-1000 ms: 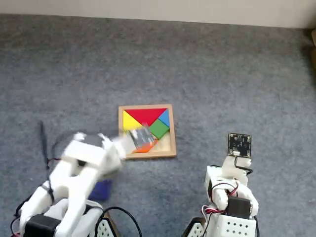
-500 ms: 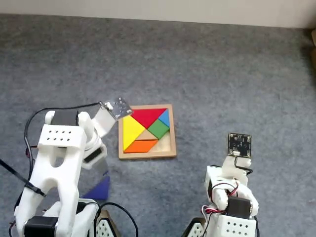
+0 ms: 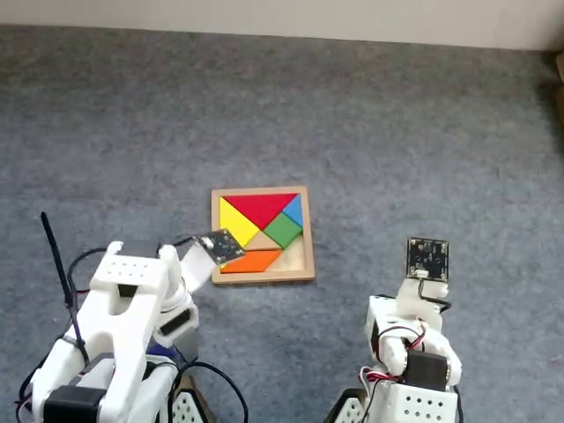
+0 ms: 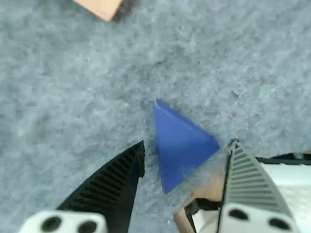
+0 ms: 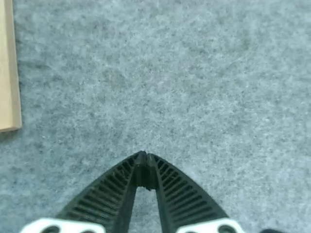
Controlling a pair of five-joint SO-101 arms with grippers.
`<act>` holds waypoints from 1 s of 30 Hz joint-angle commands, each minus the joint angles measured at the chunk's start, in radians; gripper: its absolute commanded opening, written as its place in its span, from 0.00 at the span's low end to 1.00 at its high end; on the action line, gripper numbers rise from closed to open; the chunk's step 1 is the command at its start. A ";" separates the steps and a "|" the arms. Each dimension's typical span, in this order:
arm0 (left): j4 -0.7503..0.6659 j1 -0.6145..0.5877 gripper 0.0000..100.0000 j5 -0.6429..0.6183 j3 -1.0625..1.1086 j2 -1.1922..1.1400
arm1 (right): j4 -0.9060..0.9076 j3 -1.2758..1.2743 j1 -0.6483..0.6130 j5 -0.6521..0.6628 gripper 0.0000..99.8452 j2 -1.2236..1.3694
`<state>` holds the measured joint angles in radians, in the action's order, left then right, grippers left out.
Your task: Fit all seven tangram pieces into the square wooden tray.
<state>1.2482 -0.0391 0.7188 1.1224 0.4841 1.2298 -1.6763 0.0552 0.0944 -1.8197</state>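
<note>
The square wooden tray (image 3: pixel 307 264) lies mid-table with a yellow triangle (image 3: pixel 233 226), a red triangle (image 3: pixel 262 207), a small blue triangle (image 3: pixel 294 211), a green square (image 3: pixel 284 231) and an orange parallelogram (image 3: pixel 256 261) in it. A dark blue triangle (image 4: pixel 180 145) lies flat on the grey carpet. My left gripper (image 4: pixel 187 143) hangs open over it, one finger on each side, not touching. My left arm (image 3: pixel 132 295) covers most of that piece from above. At the front right, my right gripper (image 5: pixel 142 156) is shut and empty above the carpet.
The tray's corner (image 4: pixel 104 6) is a short way beyond the dark blue triangle. Its edge (image 5: pixel 8 68) lies off to one side of my right gripper. Grey carpet (image 3: pixel 397 132) spreads all around, and black cables run by the left arm's base (image 3: pixel 211 374).
My left arm has pulled back from the tray's orange piece, swung past the tray's left side, and come down over the dark blue triangle at the front left. The right arm has kept still.
</note>
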 commanded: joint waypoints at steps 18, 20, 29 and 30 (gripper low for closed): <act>-0.121 0.018 0.10 0.021 0.010 0.028 | -0.022 -0.068 0.013 0.008 0.01 -0.012; -0.080 0.022 0.10 -0.021 -0.058 0.028 | -0.022 -0.068 0.013 0.008 0.01 -0.012; 0.150 0.113 0.10 -0.160 -0.363 0.028 | -0.022 -0.068 0.013 0.009 0.01 -0.012; 0.158 0.136 0.10 -0.183 -0.380 0.028 | -0.022 -0.068 0.013 0.011 0.01 -0.012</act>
<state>1.3648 0.0253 0.5992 0.8370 0.4902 1.2298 -1.6763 0.0552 0.0944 -1.8197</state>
